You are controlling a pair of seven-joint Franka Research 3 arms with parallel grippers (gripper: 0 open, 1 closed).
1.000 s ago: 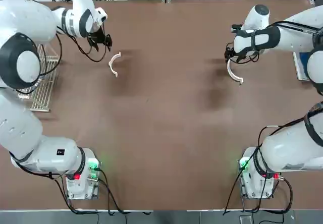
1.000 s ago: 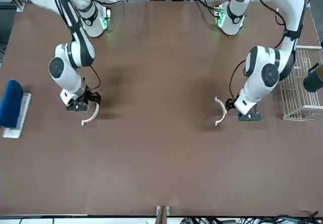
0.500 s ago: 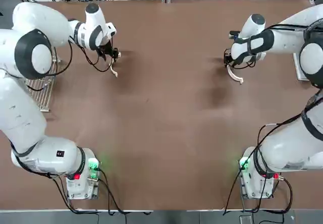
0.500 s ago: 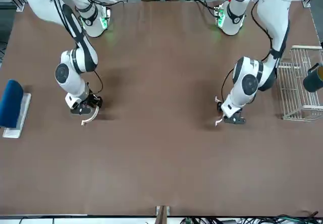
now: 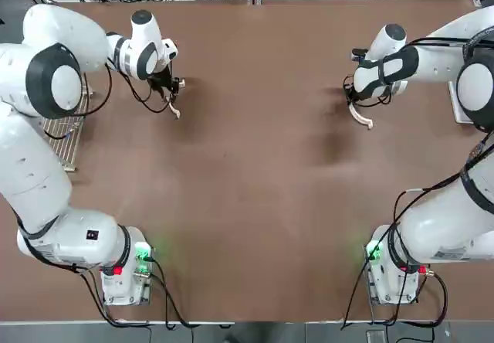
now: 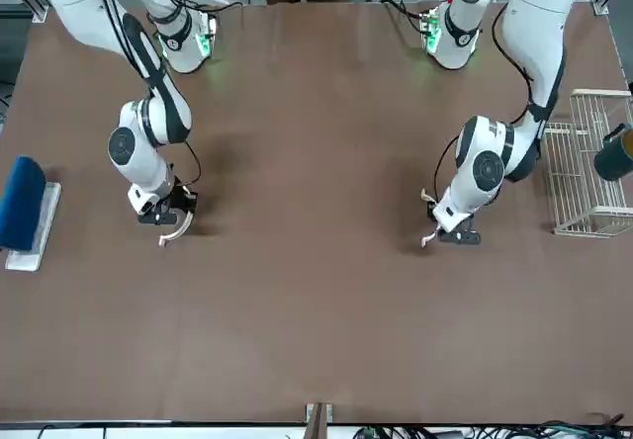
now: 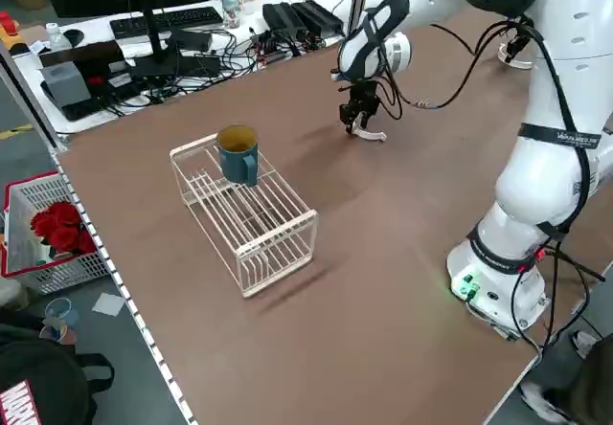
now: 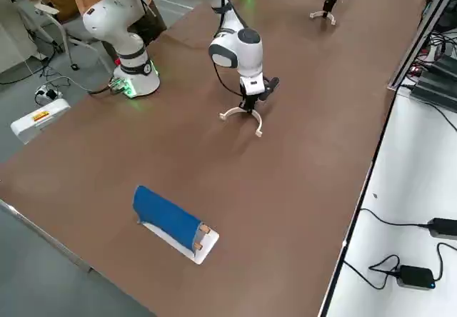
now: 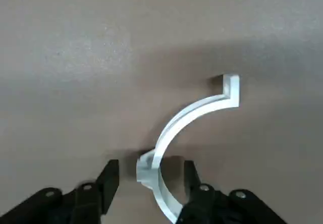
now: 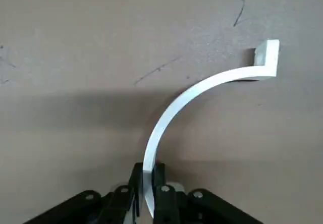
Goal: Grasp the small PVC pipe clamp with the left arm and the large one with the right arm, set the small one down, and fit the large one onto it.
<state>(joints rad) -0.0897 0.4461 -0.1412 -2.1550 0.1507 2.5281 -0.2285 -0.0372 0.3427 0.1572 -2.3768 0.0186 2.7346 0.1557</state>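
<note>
White plastic makes up the small PVC pipe clamp (image 9: 174,128), lying on the table (image 5: 255,173) between the parted fingers of my left tool (image 9: 151,183); one end runs out of the left wrist view, and from overhead my tool covers much of the arc. My right tool (image 10: 148,188) is shut on the large PVC pipe clamp (image 10: 189,95), gripping it near the middle of its arc, at the table's opposite side. Both ends stick out from between my fingers; whether the clamp touches the table, I cannot tell.
</note>
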